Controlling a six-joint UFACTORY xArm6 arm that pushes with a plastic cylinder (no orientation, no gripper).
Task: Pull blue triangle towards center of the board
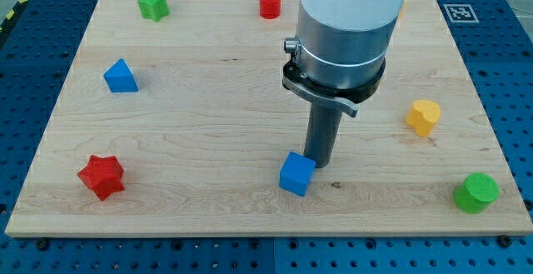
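Observation:
The blue triangle [121, 77] lies at the view's left, in the upper half of the wooden board [208, 116]. My tip [317, 164] rests near the lower middle of the board, far to the right of the triangle. It touches the upper right edge of a blue cube [296, 174].
A green star [153, 5] sits at the top left and a red cylinder [270, 3] at the top middle. A red star [102, 176] lies at the lower left. A yellow heart [423, 117] is at the right and a green cylinder [476, 192] at the lower right.

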